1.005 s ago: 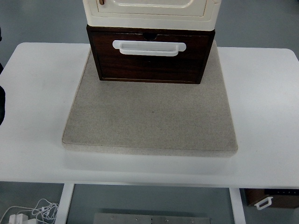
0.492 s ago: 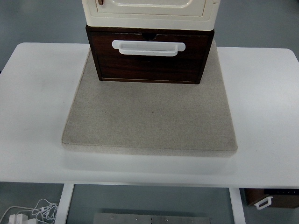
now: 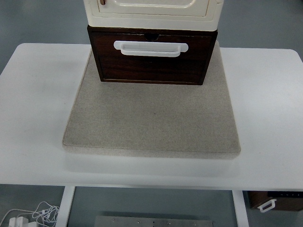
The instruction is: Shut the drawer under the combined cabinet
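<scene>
Fingers of both hands out of frame, so state impossible to tell. Dark wooden drawer [image 3: 152, 64] with white handle [image 3: 150, 48] sat under cream cabinet [image 3: 152, 12], on grey mat [image 3: 151, 123] atop white desk [image 3: 38, 94].

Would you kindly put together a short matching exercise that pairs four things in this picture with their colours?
Things:
1. drawer
2. handle
3. mat
4. cabinet

Colours:
A. cream
B. dark brown
C. beige-grey
D. white

Pairs: 1-B, 2-D, 3-C, 4-A
</scene>
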